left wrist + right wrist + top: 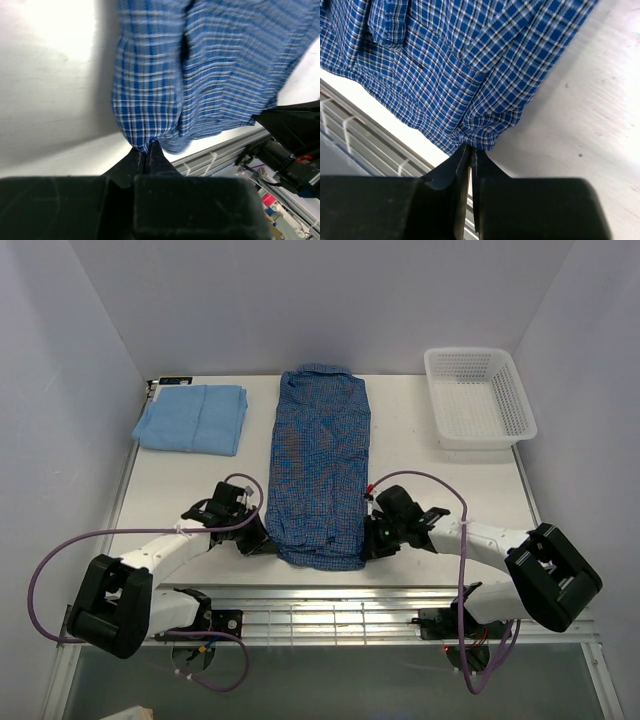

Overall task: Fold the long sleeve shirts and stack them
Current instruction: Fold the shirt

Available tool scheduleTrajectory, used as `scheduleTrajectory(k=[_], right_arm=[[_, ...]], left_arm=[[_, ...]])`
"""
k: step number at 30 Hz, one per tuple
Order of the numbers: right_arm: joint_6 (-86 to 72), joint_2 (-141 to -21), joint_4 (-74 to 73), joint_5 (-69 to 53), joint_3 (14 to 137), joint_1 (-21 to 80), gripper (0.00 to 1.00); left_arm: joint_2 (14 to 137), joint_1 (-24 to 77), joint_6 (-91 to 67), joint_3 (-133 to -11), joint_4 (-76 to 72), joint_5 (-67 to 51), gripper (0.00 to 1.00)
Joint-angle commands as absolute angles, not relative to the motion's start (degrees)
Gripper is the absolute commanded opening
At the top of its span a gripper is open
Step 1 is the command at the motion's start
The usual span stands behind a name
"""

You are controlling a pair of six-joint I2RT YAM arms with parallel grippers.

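The dark blue checked shirt (322, 465) lies lengthwise down the middle of the table, collar at the far end, sleeves folded in. My left gripper (268, 540) is shut on its near left bottom corner; in the left wrist view the cloth (150, 100) bunches at the fingertips (146, 150). My right gripper (368, 540) is shut on the near right bottom corner; the right wrist view shows the checked cloth (470, 75) pinched at the fingertips (470, 150). The plain light blue shirt (192, 418) lies folded at the far left.
A white mesh basket (478, 397) stands at the far right. The table's near edge with a metal rail (340, 610) runs just below the shirt's hem. White walls enclose the left, back and right.
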State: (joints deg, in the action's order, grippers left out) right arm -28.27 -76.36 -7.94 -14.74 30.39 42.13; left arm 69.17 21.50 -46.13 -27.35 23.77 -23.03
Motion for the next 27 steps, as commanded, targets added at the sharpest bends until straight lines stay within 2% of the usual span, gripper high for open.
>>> scheduleTrajectory(k=[1, 8, 14, 19, 27], right_arm=[[-24.2, -75.1, -13.5, -10.5, 35.8, 42.5, 0.08], [-20.8, -70.8, -17.2, -3.5, 44.9, 42.5, 0.08], [-16.1, -71.2, -16.0, 6.1, 51.9, 42.3, 0.08], [-12.2, -78.3, -15.0, 10.5, 59.3, 40.1, 0.08], [-10.0, -89.1, -10.8, 7.6, 73.4, 33.3, 0.08]], left_arm=[[67.4, 21.5, -45.4, -32.2, 22.5, -24.3, 0.0], [67.8, 21.5, -40.7, -43.0, 25.1, -23.6, 0.0], [75.2, 21.0, -34.5, -54.7, 26.7, -20.5, 0.0], [83.0, 17.4, -32.3, -63.8, 27.2, -20.3, 0.0], [94.6, 13.0, -31.7, -76.4, 23.6, -24.2, 0.0]])
